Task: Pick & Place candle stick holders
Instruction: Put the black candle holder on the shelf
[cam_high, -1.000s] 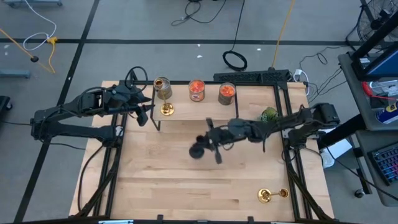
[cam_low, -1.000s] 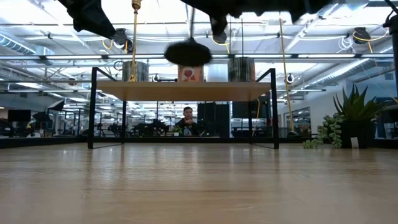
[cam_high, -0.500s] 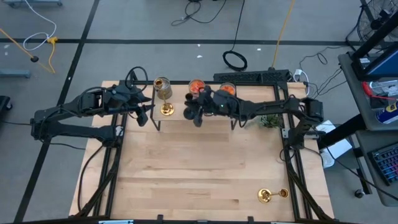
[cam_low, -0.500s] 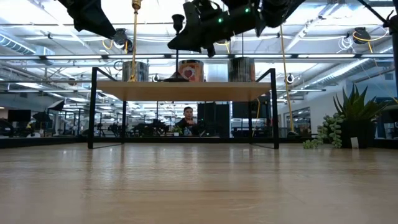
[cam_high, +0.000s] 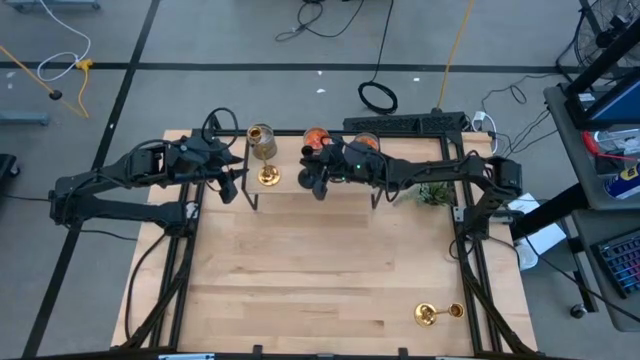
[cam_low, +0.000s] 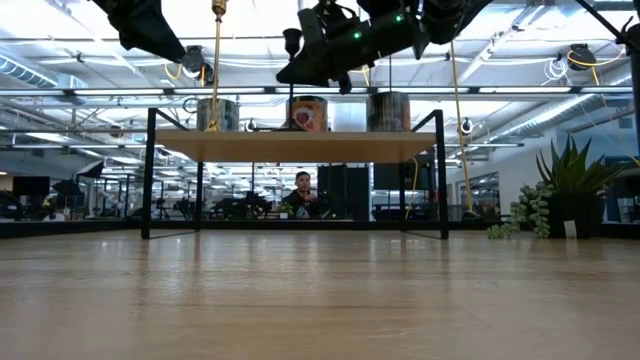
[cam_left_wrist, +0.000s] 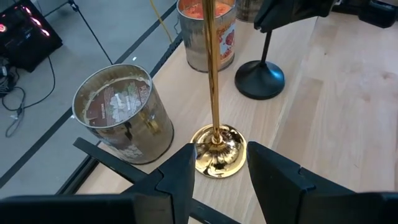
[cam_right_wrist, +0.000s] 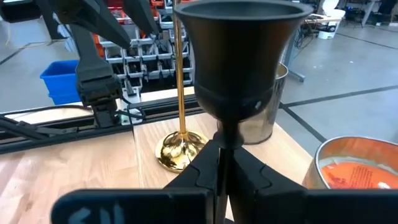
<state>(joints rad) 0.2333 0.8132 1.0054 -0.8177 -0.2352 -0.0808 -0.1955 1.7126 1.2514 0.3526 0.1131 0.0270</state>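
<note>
right gripper (cam_high: 318, 178) holds black holder (cam_high: 313, 182) on shelf (cam_high: 302, 167) | gold holder (cam_high: 269, 176) beside

Robotics lab or workshop in an open-plan industrial hall. Bare grey concrete floor (cam_high: 200, 40) with loose cables (cam_high: 378, 96) around a wooden table (cam_high: 300, 270) on a black metal frame. Low view: exposed ceiling with pipes and strip lights (cam_low: 520, 50), rows of workstations with monitors (cam_low: 30, 186), a seated person (cam_low: 303, 195) behind. Right wrist view: parts bins (cam_right_wrist: 134, 53) and a blue crate (cam_right_wrist: 61, 84).

Right gripper (cam_high: 318, 172) clamped, left gripper (cam_high: 238, 178) spread.
</note>
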